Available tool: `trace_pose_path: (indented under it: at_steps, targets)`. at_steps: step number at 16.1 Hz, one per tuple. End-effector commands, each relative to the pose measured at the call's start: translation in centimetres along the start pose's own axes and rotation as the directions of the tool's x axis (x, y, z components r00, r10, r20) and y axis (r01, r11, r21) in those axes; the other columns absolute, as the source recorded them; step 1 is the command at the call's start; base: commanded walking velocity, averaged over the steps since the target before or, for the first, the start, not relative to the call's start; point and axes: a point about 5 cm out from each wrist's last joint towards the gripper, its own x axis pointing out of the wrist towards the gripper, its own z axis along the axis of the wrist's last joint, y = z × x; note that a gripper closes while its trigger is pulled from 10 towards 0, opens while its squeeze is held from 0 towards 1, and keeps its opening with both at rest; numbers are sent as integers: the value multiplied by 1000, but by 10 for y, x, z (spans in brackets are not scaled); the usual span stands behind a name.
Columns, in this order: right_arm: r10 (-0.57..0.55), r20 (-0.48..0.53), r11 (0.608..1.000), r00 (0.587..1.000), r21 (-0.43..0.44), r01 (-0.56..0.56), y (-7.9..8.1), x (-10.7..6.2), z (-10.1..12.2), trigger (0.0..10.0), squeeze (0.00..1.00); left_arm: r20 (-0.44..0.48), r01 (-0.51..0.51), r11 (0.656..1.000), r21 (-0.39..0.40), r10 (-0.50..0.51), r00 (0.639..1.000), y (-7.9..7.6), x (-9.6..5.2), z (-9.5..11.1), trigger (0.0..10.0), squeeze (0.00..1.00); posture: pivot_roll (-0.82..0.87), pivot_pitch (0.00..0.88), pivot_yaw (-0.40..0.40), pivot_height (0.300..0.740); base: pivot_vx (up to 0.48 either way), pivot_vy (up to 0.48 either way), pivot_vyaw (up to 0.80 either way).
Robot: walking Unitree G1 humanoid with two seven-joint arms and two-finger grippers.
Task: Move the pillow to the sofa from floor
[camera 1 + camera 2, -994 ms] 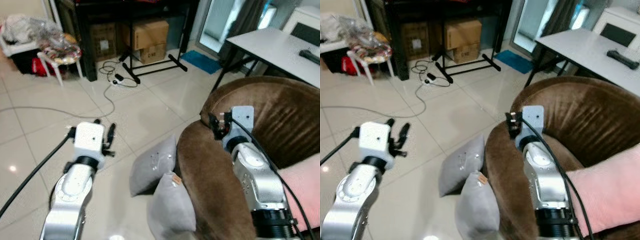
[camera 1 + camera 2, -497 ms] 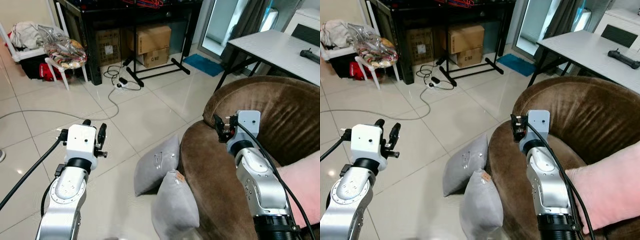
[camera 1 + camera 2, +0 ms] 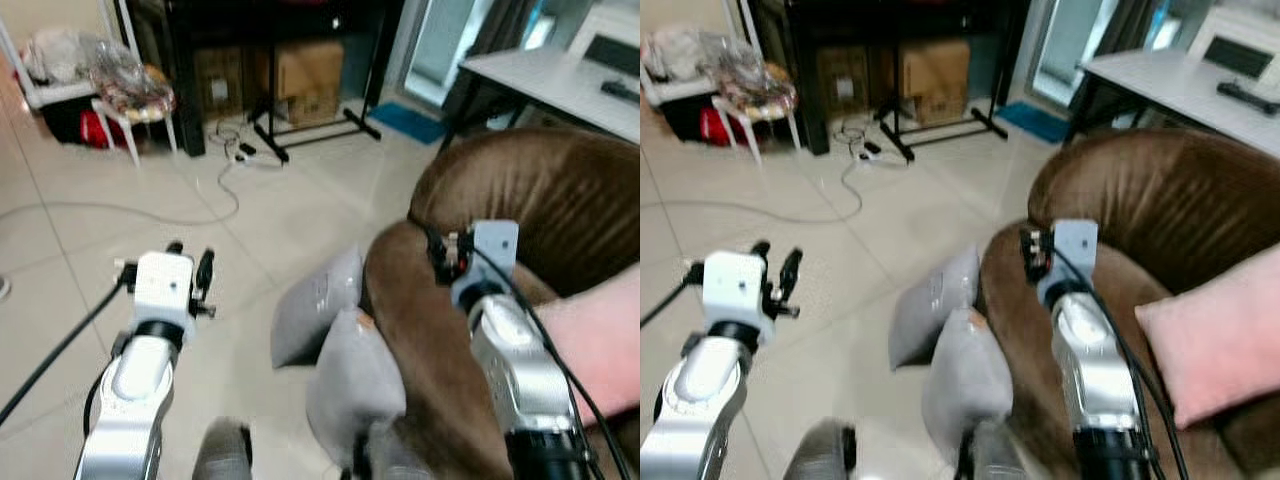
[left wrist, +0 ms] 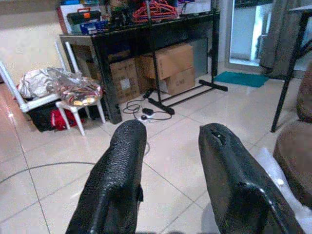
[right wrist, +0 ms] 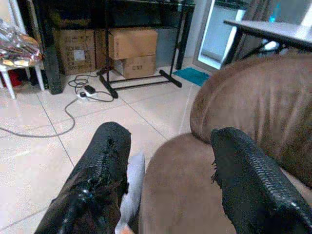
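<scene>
Two grey pillows lie on the tiled floor, leaning against the seat of the brown sofa [image 3: 520,190]: one farther away [image 3: 318,305], one nearer [image 3: 352,385]. A pink pillow [image 3: 1210,335] rests on the sofa seat. My left gripper [image 3: 190,262] is held up over bare floor, left of the pillows, open with nothing between its fingers [image 4: 127,146]. My right gripper [image 3: 442,255] hovers above the sofa seat, open and empty; in its wrist view the farther grey pillow [image 5: 132,187] shows below it beside the sofa seat [image 5: 185,195].
A black rack [image 3: 250,25] with cardboard boxes [image 3: 300,70] stands at the back. A white chair [image 3: 120,100] heaped with bags is at back left. A cable [image 3: 215,190] trails over the tiles. A white table [image 3: 1170,85] stands behind the sofa.
The whole picture has shifted and blurred, so the camera has tipped down; grey parts of my own body now show at the bottom edge. Both grippers remain open in much the same places.
</scene>
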Motion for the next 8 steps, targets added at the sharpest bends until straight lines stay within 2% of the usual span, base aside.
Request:
trace_pose_path:
  at_steps: [1, 6, 8]
  targets:
    - [-11, -1, 1000, 1000, 4, 11, -4, -1, -1, 10000, 0, 9, 3, 1000, -7, -3, 1000, -3, 1, 2, 10000, 0, 88, 0, -98, 621, 0, 0, 0]
    - [-1, 2, 1000, 1000, -5, 1, -2, -1, -1, 10000, 0, 5, 22, 1000, -20, -22, 1000, -5, 1, 1, 10000, 0, 87, 0, -100, 621, 0, 0, 0]
    - [1, 2, 1000, 1000, -8, -1, -2, 0, -1, 10000, 0, 3, 27, 999, -28, -27, 1000, -5, 1, 1, 10000, 0, 87, 0, -100, 621, 270, 0, 0]
